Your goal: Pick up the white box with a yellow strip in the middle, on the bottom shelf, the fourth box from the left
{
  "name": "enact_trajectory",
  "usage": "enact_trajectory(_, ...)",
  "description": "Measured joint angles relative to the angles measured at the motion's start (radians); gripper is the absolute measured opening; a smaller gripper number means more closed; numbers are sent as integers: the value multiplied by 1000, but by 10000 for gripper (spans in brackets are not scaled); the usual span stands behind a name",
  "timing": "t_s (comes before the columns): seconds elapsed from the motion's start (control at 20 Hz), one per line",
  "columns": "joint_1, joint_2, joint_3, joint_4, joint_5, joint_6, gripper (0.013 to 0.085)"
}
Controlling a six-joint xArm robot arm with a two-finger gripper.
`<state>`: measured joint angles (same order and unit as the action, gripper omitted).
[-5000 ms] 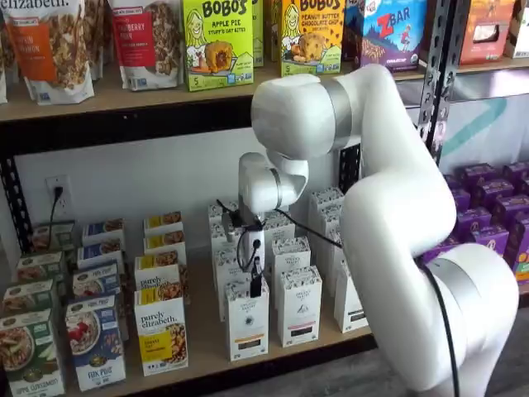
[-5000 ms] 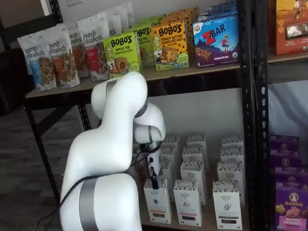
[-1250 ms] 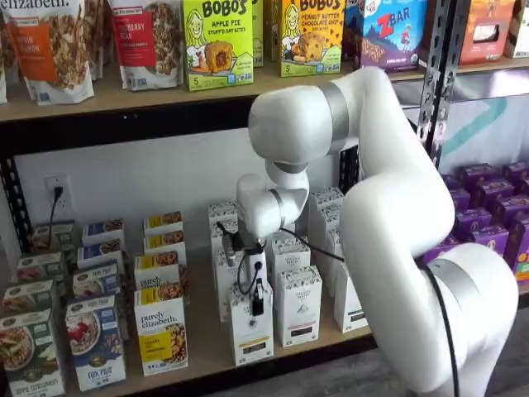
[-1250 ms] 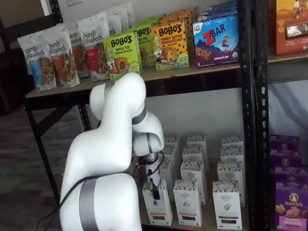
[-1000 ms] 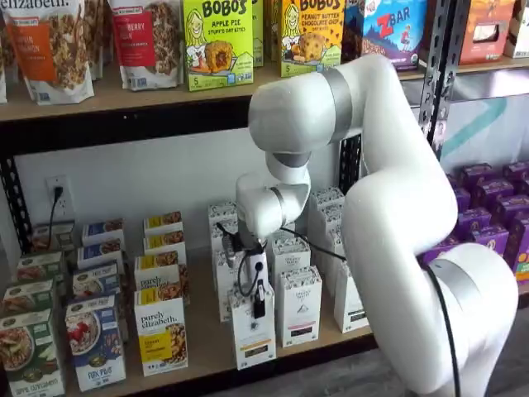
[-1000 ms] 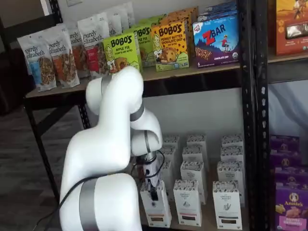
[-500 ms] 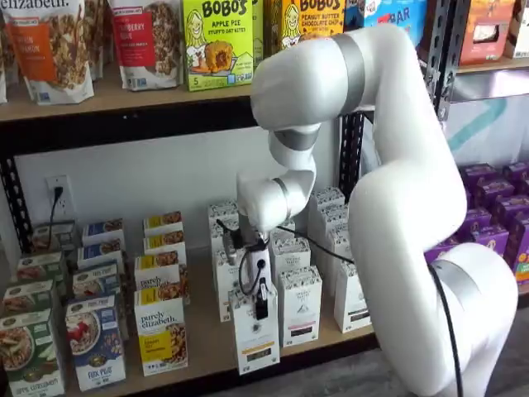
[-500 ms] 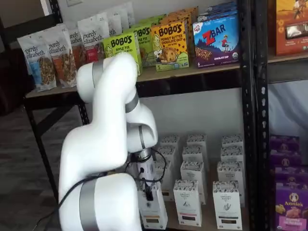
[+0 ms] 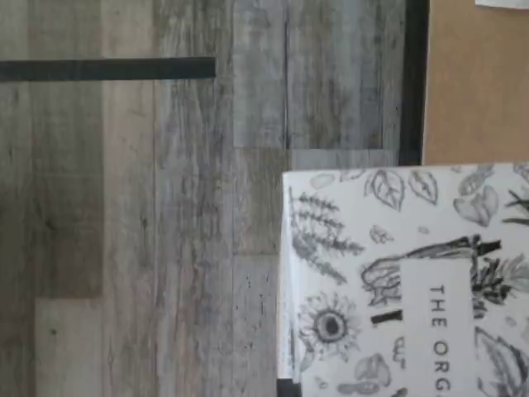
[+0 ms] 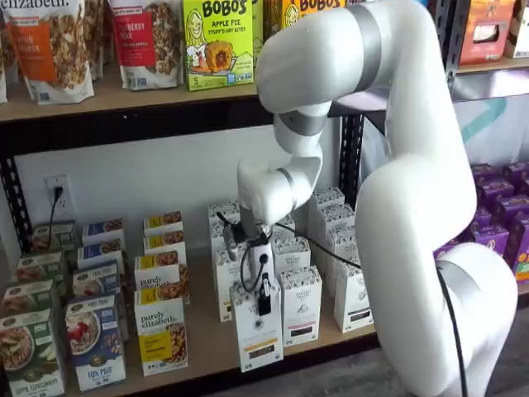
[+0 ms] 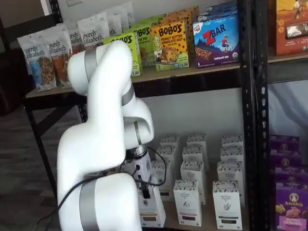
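Note:
The white box (image 10: 258, 332) is a tall slim carton with a speckled top, a thin yellow strip and a black label patch. My gripper (image 10: 264, 303) is shut on its top end, black fingers pointing down. It holds the box at the front edge of the bottom shelf (image 10: 207, 346), ahead of the other cartons. The same box (image 11: 152, 210) shows low beside the arm under the gripper (image 11: 145, 192). In the wrist view the box's leaf-patterned top (image 9: 388, 273) hangs over grey plank floor, with the tan shelf (image 9: 475, 83) beside it.
More white cartons (image 10: 300, 304) stand in rows right of and behind the held box. A purely elizabeth box (image 10: 162, 334) stands just left of it. Purple boxes (image 10: 488, 236) fill the right bay. The upper shelf carries Bobo's boxes (image 10: 217, 43) and pouches.
The gripper has drawn the white box forward, out of its row to the shelf's front edge. The arm's elbow has risen and swung back from the shelves.

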<state>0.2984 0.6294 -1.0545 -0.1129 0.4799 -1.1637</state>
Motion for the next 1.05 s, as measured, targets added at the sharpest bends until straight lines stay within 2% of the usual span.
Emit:
enact_trajectory(0.3, 1, -86, 54, -16, 43, 14, 450)
enact_trajectory(0.55, -13, -178, 110, -20, 85, 3, 450)
enact_trajectory(1.05, -26, -303, 157, 41, 166, -65, 450)
